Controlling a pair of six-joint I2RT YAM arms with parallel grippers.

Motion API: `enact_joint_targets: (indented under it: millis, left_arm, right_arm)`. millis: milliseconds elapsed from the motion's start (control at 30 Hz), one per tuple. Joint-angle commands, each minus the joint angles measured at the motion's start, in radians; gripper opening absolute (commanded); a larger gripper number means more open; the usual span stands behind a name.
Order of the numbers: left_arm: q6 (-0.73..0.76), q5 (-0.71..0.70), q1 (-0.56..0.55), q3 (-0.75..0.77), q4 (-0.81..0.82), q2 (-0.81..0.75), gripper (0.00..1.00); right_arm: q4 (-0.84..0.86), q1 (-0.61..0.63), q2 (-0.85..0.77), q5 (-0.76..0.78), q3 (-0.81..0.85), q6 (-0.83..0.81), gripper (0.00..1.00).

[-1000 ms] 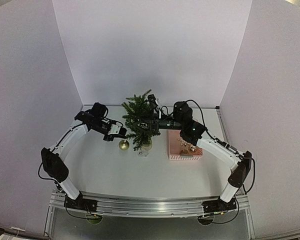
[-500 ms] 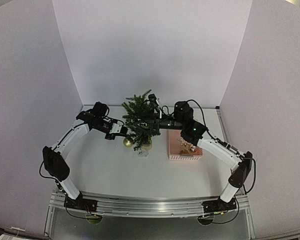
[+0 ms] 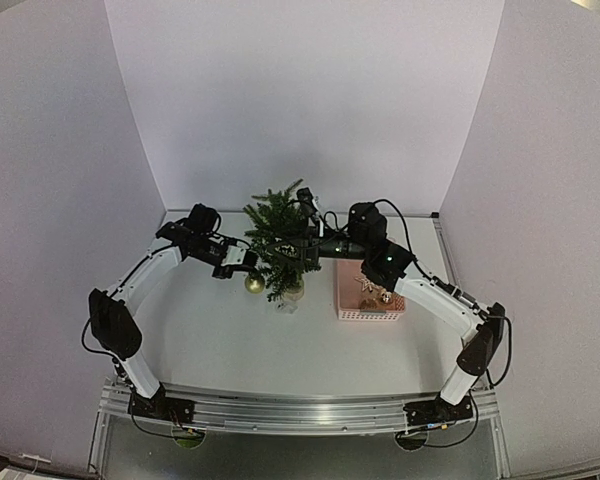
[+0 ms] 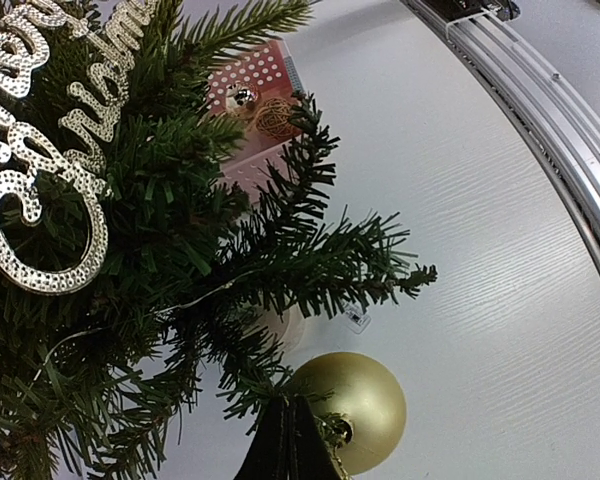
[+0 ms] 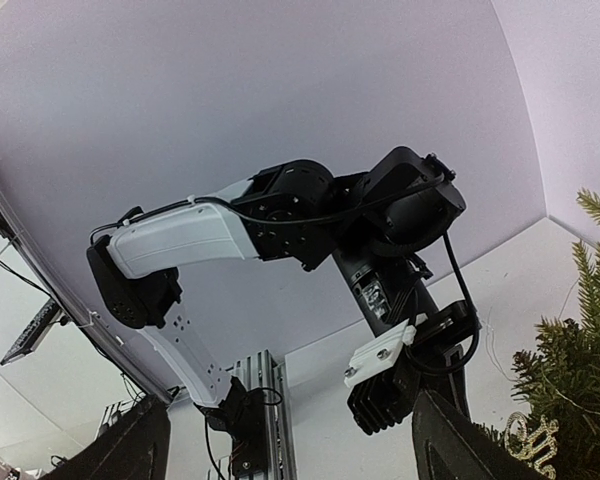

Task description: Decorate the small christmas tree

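The small christmas tree stands mid-table on a pale base. A glittery silver "Merry Christmas" sign hangs in its branches. My left gripper is at the tree's left side. In the left wrist view it is shut on the top loop of a gold bauble, which hangs against the lower branches. The bauble hangs just above the table. My right gripper is open and empty at the tree's right side. Its fingers are spread wide, with tree needles beside them.
A pink basket holding a few small ornaments sits right of the tree, under the right arm. A small white tag lies on the table by the tree base. The left arm fills the right wrist view.
My left gripper has moved right and slightly up with the gold bauble, bringing it against the tree's lower left branches. The right arm has barely moved.
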Motion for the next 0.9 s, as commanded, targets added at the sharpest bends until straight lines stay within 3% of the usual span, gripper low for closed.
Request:
enact_joint_targets:
  millis: [0, 167, 633, 867]
  left_arm:
    - [-0.012, 0.030, 0.028, 0.041, 0.004, 0.001, 0.00]
    - [0.020, 0.039, 0.047, 0.034, -0.049, -0.019, 0.00]
    - [0.013, 0.102, 0.063, -0.009, -0.006, -0.012, 0.00]
    - [-0.009, 0.208, 0.088, -0.064, 0.072, -0.014, 0.00]
  right_arm:
    - [0.015, -0.001, -0.044, -0.012, 0.016, 0.000, 0.81]
    - [0.015, -0.002, -0.044, -0.012, 0.014, -0.003, 0.81]
    - [0.014, -0.002, -0.032, -0.012, 0.020, -0.012, 0.80]
    - [0.013, 0.058, -0.062, 0.091, -0.076, -0.157, 0.79]
